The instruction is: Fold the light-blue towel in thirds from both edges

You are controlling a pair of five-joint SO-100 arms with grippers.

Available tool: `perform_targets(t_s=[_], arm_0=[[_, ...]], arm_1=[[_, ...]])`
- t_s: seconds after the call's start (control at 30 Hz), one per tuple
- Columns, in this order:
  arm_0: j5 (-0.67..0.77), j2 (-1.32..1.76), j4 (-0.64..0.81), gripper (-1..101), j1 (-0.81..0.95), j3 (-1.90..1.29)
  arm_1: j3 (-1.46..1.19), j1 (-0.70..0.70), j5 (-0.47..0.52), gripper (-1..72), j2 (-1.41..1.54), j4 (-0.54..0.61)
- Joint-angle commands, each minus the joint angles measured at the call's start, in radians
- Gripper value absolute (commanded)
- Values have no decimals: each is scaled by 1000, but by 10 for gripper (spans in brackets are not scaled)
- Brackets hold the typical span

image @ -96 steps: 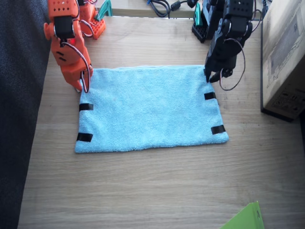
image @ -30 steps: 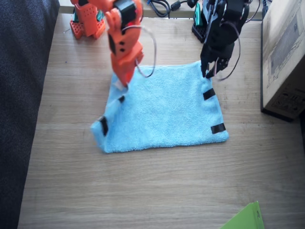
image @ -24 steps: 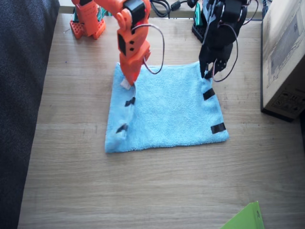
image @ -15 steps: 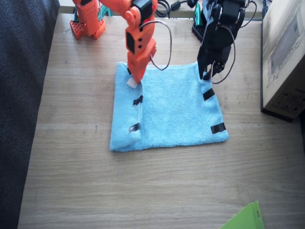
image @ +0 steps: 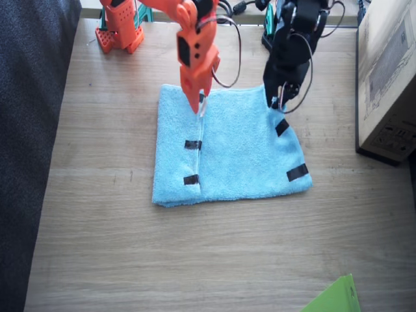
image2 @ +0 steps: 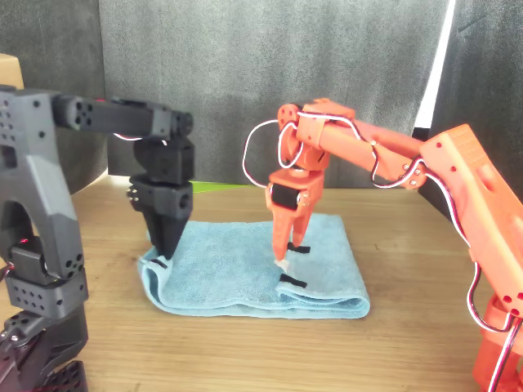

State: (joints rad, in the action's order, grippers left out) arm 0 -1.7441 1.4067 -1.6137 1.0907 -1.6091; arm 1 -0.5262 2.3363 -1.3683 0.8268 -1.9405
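Nearest the fixed camera, the light-blue towel (image: 227, 153) lies flat on the tabletop (image: 208, 253), its long axis running from 9 o'clock to 3 o'clock. One short side is already laid over toward the middle: its tape strips (image: 192, 144) now sit on top of the cloth, in a line running from 12 to 6 o'clock, about a third of the way in. The other short side, with its own tape strips (image: 297, 173), lies unfolded at the 3 o'clock end.

Farther back, the right claw (image: 199, 109) of the orange arm stands tip-down on the folded flap's edge at its 12 o'clock end. In the front view it (image2: 288, 255) looks open at the cloth with a small white tag just below, so I judge it open at the towel's edge, though the jaws are narrow and hard to read.

Farthest back, the left claw (image: 278, 101) of the black arm points down at the far corner of the unfolded side. The front view shows its tip (image2: 163, 249) touching the cloth there; whether it grips or only rests I cannot tell.

So the coming move turns on this: the unfolded edge lies directly under and toward 6 o'clock of the left claw, which is plainly the nearer arm. That edge would have to travel toward 9 o'clock, over the flap the right claw has let go of.
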Motion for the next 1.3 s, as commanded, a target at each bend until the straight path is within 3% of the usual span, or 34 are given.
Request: perform_targets(t_s=[0.0,0.37,0.83,1.27], arm_0=[[-8,-14,-52,-2,-25,104],[0,-161,-163,-2,-164,387],[-18,-206,-288,-2,-337,554],[-41,-403,-437,-2,-449,911]], arm_1=[[-34,-89,9,285,166,-5],[-242,-393,40,261,204,-3],[-238,-396,18,256,57,18],[-236,-403,15,267,74,9]])
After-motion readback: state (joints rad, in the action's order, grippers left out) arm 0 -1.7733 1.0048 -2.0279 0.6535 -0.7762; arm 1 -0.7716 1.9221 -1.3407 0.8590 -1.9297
